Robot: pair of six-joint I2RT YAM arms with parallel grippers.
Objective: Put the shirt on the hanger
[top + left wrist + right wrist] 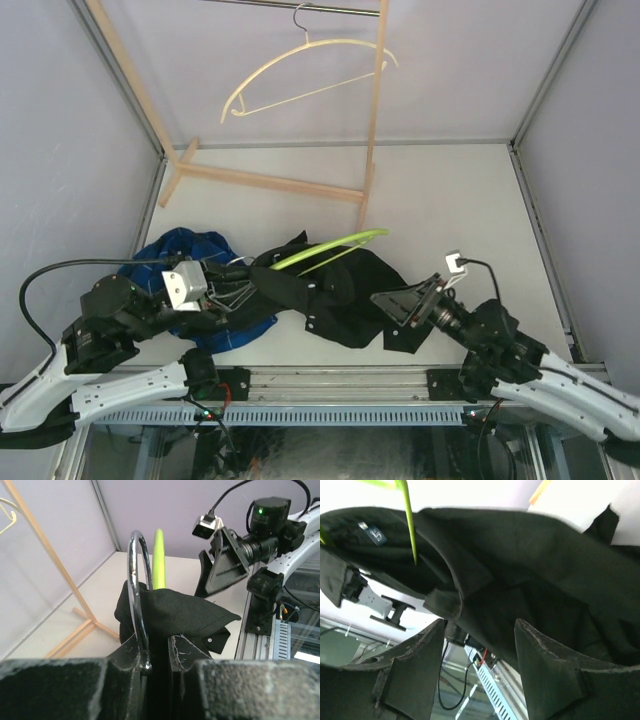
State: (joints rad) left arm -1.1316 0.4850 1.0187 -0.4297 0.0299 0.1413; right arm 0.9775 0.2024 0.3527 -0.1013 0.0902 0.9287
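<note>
our left hand [152, 655] pinches the metal hook [136, 580] of the hanger [330, 248] while the right hand [480, 625] gapes beside the shirt [340, 295] draped over it above the tabletop [450, 200], so we hold steady and regrip the loose cloth.

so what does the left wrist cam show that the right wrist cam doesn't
Only the left wrist view: the metal hook pinched in the left gripper, and the wooden rack. Only the right wrist view: a blue neck label inside the collar. Both: the black shirt, the lime-green hanger and the open right gripper.
</note>
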